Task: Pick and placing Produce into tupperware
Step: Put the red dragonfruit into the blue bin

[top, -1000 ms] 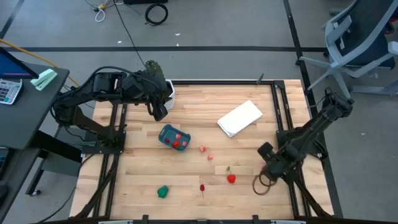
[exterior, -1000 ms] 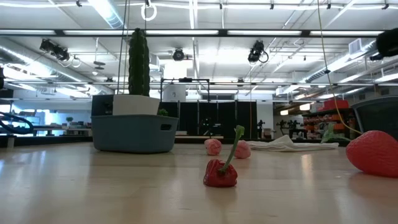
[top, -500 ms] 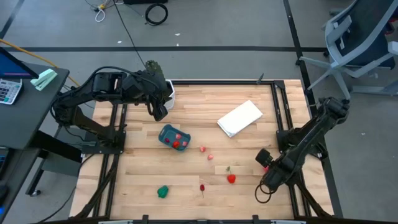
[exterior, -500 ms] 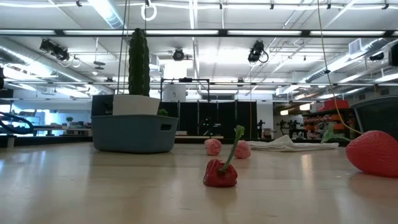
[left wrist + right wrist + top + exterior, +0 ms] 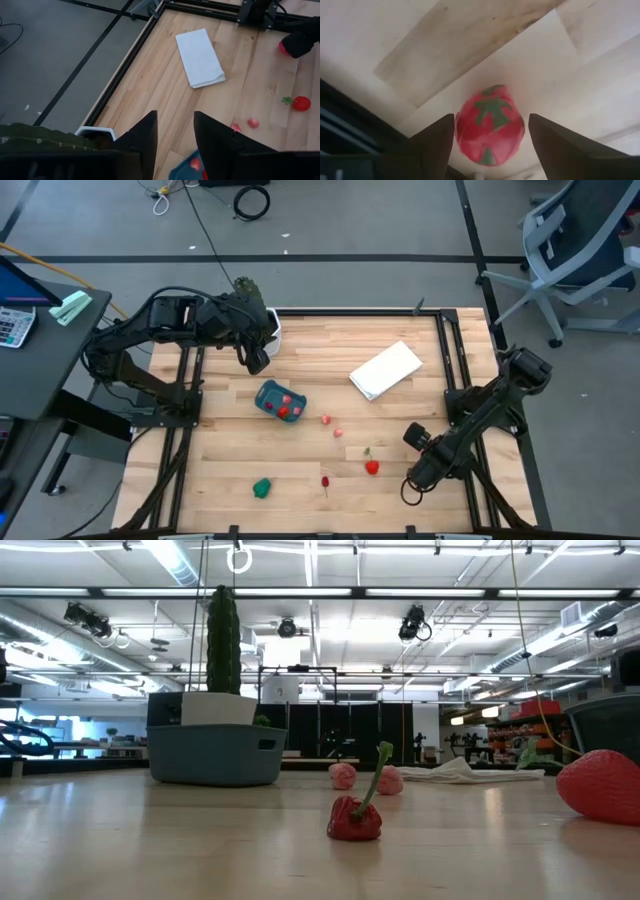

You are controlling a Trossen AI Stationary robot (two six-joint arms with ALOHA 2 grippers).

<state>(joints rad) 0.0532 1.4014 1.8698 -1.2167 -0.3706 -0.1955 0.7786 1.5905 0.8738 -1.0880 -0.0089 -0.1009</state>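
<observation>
The teal tupperware [image 5: 270, 397] [image 5: 215, 753] rests on the table's left half with red pieces inside. Loose on the wood lie two pink pieces [image 5: 331, 426] [image 5: 343, 775], a red strawberry [image 5: 371, 467] [image 5: 600, 785], a small red pepper [image 5: 325, 480] [image 5: 355, 818] and a green piece [image 5: 262, 488]. My right gripper [image 5: 418, 442] [image 5: 492, 145] is over the near right part of the table, open above a red tomato [image 5: 490, 131] with a green calyx. My left gripper [image 5: 258, 360] [image 5: 175, 135] waits mostly closed, above the table beyond the tupperware. My right gripper lines up the red tomato between its two open fingers [image 5: 436, 142], one on each side of the fruit [image 5: 465, 135]. It comes from above, pointing down. The tomato is still resting on the wood, calyx facing the wrist camera.
A folded white cloth [image 5: 386, 370] [image 5: 200, 57] lies on the far right part of the table. A cactus in a white pot [image 5: 262, 320] [image 5: 223, 640] stands at the far left corner. Black frame rails [image 5: 450, 380] run along the table's sides. Two pink pieces lie between tupperware and strawberry.
My right arm has come down toward the tomato. The left arm and the things on the table have stayed where they were.
</observation>
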